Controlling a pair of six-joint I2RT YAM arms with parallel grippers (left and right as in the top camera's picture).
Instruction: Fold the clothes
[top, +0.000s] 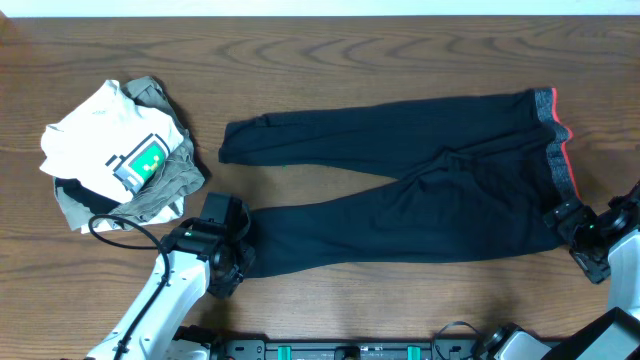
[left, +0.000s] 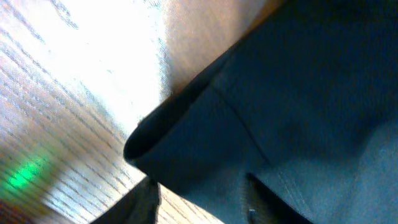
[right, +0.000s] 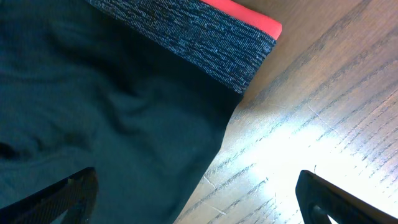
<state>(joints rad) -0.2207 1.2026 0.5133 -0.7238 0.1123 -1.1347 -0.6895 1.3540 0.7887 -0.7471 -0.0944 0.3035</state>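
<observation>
The clothes, long black pants, lie flat across the table with the legs pointing left and the grey, coral-edged waistband at the right. My left gripper is at the cuff of the near leg. In the left wrist view the cuff lies between the fingers, which stand partly apart with wood showing between them. My right gripper is at the near end of the waistband. It is wide open and straddles the pants' edge, one finger over the fabric, the other over bare wood.
A pile at the left holds a white T-shirt with a pixel graphic and an olive garment. A black cable loops beside my left arm. The wooden table shows behind the pants.
</observation>
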